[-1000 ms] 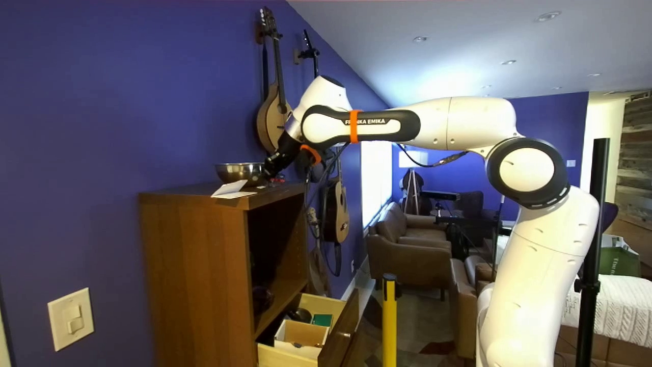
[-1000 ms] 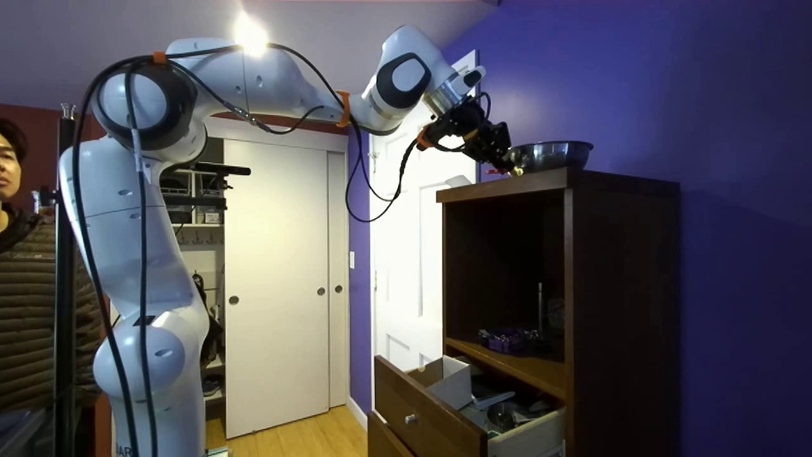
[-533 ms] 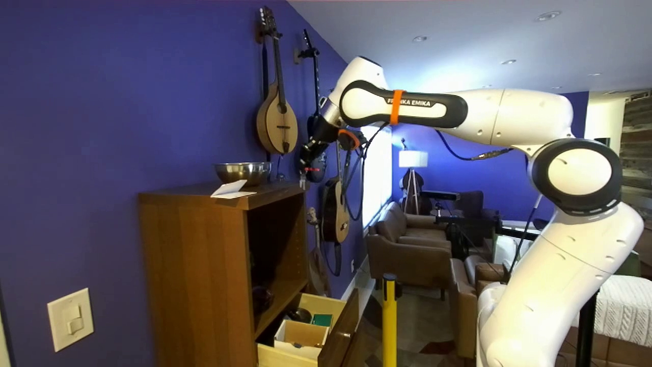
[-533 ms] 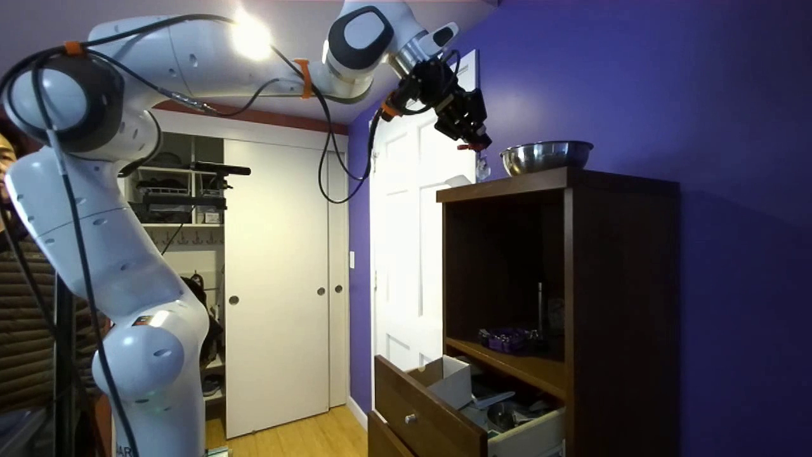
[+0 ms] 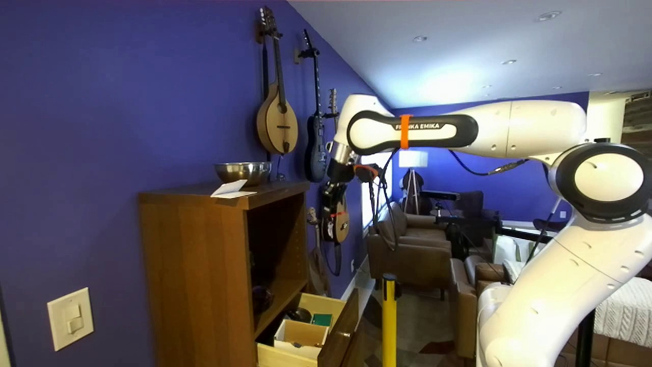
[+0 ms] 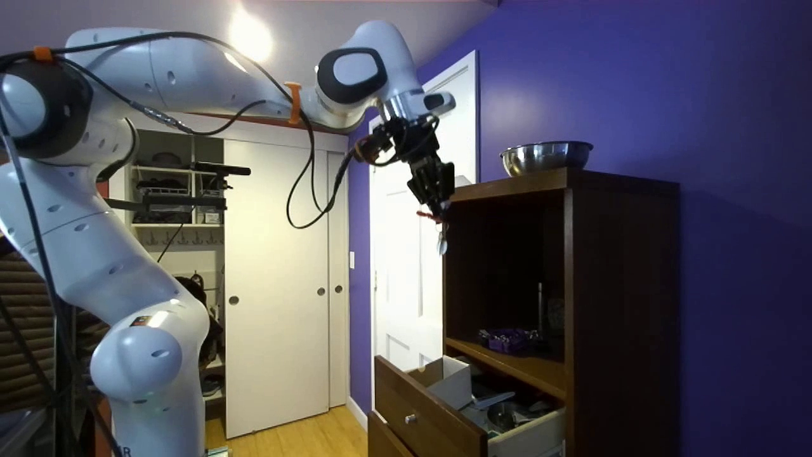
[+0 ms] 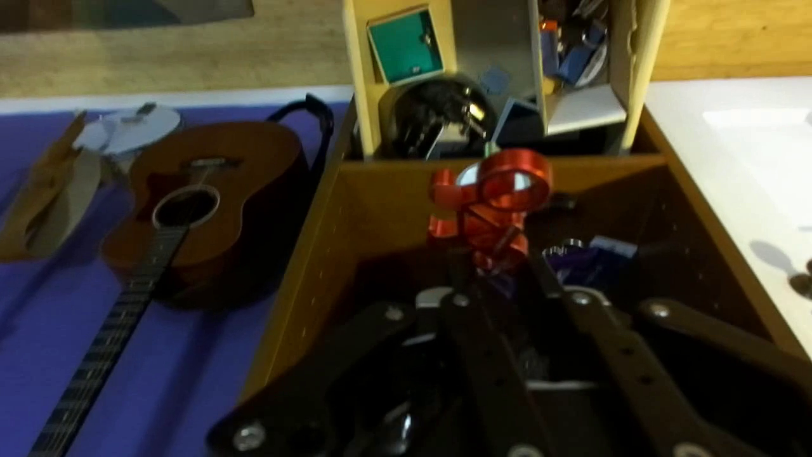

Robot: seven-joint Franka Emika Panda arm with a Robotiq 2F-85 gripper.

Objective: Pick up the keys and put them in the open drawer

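Arm [image 6: 190, 70]: farther back from the cabinet [image 6: 622, 304] and lower at the wrist than half a second ago.
Gripper [image 6: 439, 204]: below the level of the cabinet's top, where earlier it stood above it; angled more steeply downward. Fingers drawn together on a red fob [image 7: 482, 236], clamping it; its loops project past the fingertips.
Keys [image 6: 442, 244]: dangling from the red fob in mid-air, in front of the cabinet; lowered since the earlier moment. From where I stand, they hang well above the open drawer [image 6: 533, 435].
Open drawer: pulled out, unchanged; a white-sided carton [image 6: 455, 384] stands inside, loose articles [image 6: 504, 416] beside it.
Steel bowl [image 6: 547, 158]: resting on the cabinet's top, same position.
Cabinet: upright, unmoved; a purple item [image 6: 507, 341] lies on the shelf [image 6: 530, 370] above the open drawer.
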